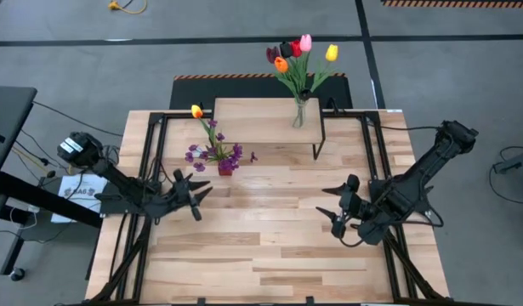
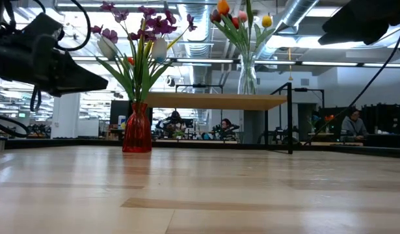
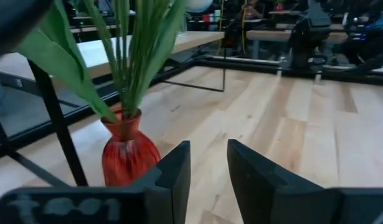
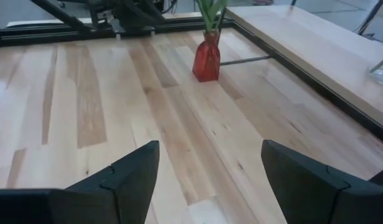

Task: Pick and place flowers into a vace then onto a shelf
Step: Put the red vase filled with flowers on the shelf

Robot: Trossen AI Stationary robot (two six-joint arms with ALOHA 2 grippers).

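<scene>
Shelf (image 1: 265,119): it stands at the far middle of the desk (image 1: 270,255), a low plank on thin black legs.
Clear vase (image 1: 300,113): it is upright on the right part of the shelf and holds a bunch of tulips (image 1: 297,53) in red, pink, orange, yellow and dark maroon. I judge this part of the task as done.
Red vase (image 1: 225,167): it stands on the desk, just near of the left end of the shelf, not on it. It already holds purple sprigs (image 1: 212,154) and a yellow-orange tulip (image 1: 197,111).
Loose flowers: I see none lying on the desk.
What is left: as I judge, only the red vase must go up to the shelf.
Left gripper (image 1: 196,194): it hangs over the desk to the left of the red vase, near to it but not touching. Its fingers (image 3: 172,174) have only a narrow gap between them and they hold nothing.
Right gripper (image 1: 335,210): it waits over the right part of the desk, well apart from both vases. Its fingers (image 4: 126,174) stand wide apart and are empty.
</scene>
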